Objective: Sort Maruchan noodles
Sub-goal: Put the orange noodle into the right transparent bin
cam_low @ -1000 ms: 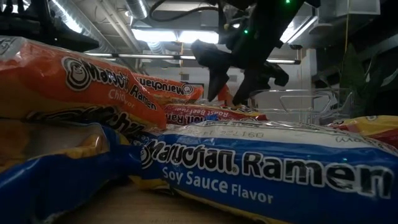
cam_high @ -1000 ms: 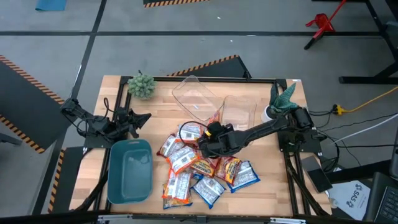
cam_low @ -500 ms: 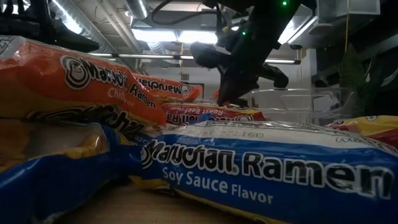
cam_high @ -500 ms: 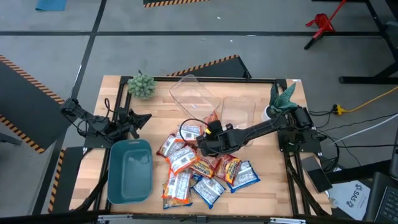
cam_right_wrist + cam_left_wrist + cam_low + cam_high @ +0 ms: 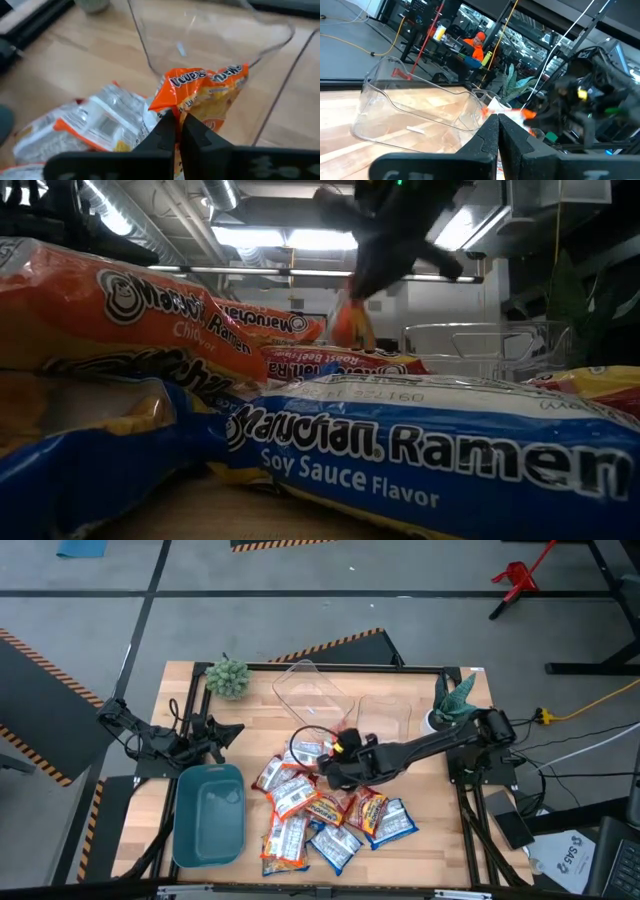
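Since a second ago my right claw (image 5: 174, 125) has shut on an orange packet (image 5: 202, 92) and lifted it off the pile (image 5: 325, 810) mid-counter; left claw (image 5: 498, 131) shut, empty, parked at 9 o'clock; pick done; next, carry toward clear bin (image 5: 310, 695) at 12, I judge.

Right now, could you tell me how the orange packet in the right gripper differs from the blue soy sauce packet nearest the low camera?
The orange packet hangs lifted off the pile, pinched by the shut right gripper; the blue soy sauce packet lies flat and untouched. The orange packet is crumpled where it is pinched; the blue one looks smooth and full. Both are Maruchan ramen packets.
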You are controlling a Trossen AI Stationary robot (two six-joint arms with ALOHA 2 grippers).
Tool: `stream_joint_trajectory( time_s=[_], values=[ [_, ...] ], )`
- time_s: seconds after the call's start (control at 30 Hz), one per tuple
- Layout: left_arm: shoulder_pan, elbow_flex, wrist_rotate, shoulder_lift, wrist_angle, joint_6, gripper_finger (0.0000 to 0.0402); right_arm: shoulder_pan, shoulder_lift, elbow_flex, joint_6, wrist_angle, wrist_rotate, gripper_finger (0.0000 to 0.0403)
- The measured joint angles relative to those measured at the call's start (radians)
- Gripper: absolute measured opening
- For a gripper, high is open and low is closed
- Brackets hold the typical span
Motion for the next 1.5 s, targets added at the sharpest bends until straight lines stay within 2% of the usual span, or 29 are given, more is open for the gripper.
stream_joint_trajectory(
  time_s=[0.2,0.33,0.47,0.6,0.97,1.2,1.33,1.5],
  values=[
    [0.000,0.000,0.000,0.000,0.000,0.000,0.0000,0.000,-0.074,0.091,-0.021,-0.221,0.097,0.0000],
    [0.000,0.000,-0.001,0.000,0.000,0.000,0.0000,-0.001,-0.120,0.168,-0.013,-0.411,0.126,0.0000],
    [0.000,0.000,-0.002,0.000,-0.004,0.000,0.0000,-0.001,-0.148,0.202,0.054,-0.630,0.099,0.0000],
    [0.000,0.000,-0.003,0.000,-0.009,0.000,0.0000,-0.001,-0.148,0.186,0.111,-0.810,0.015,0.0000],
    [0.000,0.000,-0.008,0.000,-0.010,0.000,0.0000,-0.001,-0.147,-0.055,0.080,-0.754,-0.124,0.0000],
    [0.000,0.000,-0.008,0.000,-0.010,-0.001,0.0000,-0.001,-0.146,-0.195,-0.079,-0.570,-0.157,0.0007],
    [0.000,0.000,-0.008,0.000,-0.010,-0.002,0.0000,-0.009,-0.146,-0.202,-0.186,-0.503,-0.197,0.0044],
    [0.000,0.000,-0.009,0.000,-0.010,-0.001,0.0000,-0.017,-0.152,-0.203,-0.208,-0.516,-0.182,0.0134]
  ],
)
